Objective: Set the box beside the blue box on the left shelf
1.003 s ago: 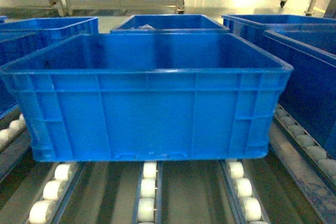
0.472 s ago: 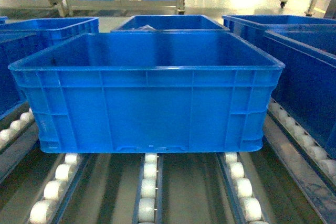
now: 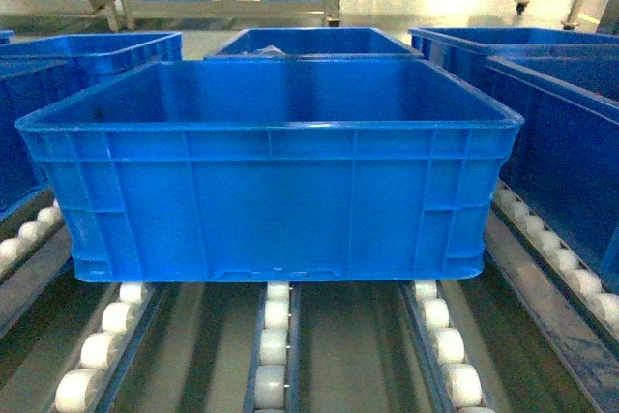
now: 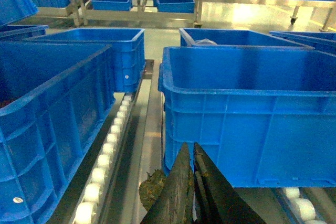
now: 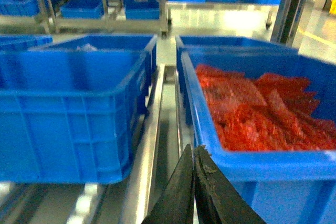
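The box (image 3: 271,181) sits on the left shelf's (image 3: 274,345) white rollers, between neighbouring blue crates. Left end effector (image 4: 192,153) and right end effector (image 5: 193,156) are both pressed together, holding nothing.

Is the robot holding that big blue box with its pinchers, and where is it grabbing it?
No. The left gripper and right gripper are both shut on nothing, in front of the blue crate, which sits on the rack's white rollers.
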Motion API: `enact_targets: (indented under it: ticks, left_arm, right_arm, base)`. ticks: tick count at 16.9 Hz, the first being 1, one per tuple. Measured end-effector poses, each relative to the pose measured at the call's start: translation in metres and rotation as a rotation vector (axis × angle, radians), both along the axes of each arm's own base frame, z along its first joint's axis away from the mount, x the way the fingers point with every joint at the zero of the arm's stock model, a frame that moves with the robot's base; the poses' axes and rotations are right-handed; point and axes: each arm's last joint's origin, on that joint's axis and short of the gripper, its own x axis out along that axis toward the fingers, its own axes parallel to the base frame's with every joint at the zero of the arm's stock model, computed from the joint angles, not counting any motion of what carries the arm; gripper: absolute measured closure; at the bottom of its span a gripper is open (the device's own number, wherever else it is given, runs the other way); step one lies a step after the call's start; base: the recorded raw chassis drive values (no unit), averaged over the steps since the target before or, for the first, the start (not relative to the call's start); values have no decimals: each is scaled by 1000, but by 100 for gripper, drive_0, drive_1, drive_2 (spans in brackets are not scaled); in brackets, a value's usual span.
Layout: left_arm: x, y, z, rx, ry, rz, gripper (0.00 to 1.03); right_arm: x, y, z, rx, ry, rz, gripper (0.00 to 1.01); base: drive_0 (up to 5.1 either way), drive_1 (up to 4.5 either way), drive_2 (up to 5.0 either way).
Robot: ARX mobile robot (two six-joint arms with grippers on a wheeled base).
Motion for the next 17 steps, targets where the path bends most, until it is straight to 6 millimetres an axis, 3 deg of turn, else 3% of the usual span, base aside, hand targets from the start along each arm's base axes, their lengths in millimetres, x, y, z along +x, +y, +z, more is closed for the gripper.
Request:
enact_targets:
  ticks: [11,16,17]
  left_arm:
    - [-25,0,5,0,-24,0,102]
    - [-36,0,-2,0,33,-1,102]
    - [-40,0,2,1,-20,0,102]
  right_arm:
    - [-23,0,0,-1,12,1,100]
    - [-36,0,-7,-1,63,4,100]
    - [-38,0,-1,-1,0,2,100]
  base:
    - [0,0,0]
    - [0,0,0]
    - [0,0,0]
